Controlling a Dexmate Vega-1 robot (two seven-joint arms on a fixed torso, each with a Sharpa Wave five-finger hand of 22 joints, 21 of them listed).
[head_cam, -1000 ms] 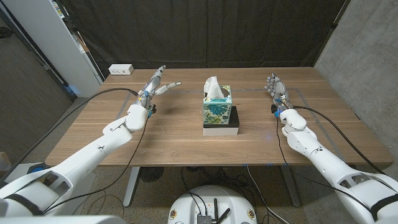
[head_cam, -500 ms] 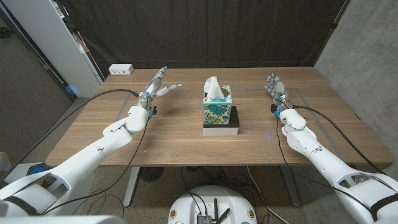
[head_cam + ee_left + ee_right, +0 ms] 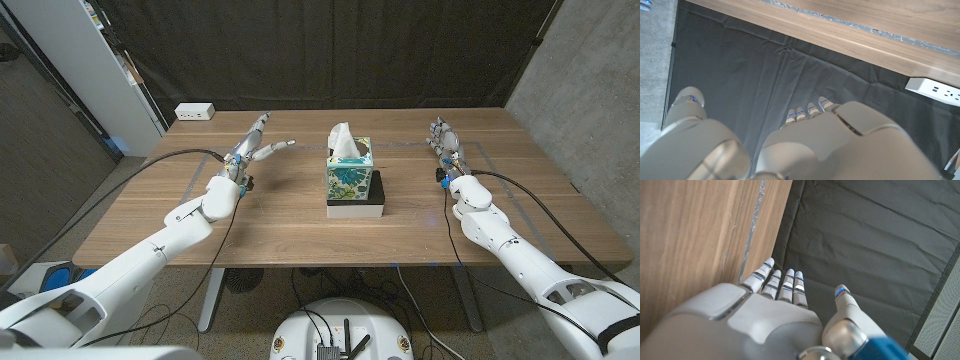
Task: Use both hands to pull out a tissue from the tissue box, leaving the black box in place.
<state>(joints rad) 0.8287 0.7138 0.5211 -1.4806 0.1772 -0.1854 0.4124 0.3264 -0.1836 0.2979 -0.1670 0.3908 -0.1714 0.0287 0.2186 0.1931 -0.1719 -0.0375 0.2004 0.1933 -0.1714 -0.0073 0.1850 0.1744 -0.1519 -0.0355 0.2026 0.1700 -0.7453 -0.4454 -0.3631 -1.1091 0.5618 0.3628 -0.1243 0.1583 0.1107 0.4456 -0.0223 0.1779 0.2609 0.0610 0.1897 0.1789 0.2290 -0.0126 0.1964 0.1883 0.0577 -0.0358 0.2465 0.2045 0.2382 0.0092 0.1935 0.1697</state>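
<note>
A matt wooden table (image 3: 280, 215) carries a printed cardboard tissue box (image 3: 349, 181) with soft white tissue (image 3: 344, 140).

The tissue box (image 3: 349, 171) stands upright near the middle of the table, a tall cube printed with green and teal leaves on a pale ground. A white tissue (image 3: 343, 138) sticks up out of its top opening, crumpled and leaning a little toward the robot's left. The black box (image 3: 376, 191) lies low and flat, under the tissue box, sticking out a little on the robot's right side, with a white base showing under both.
</note>
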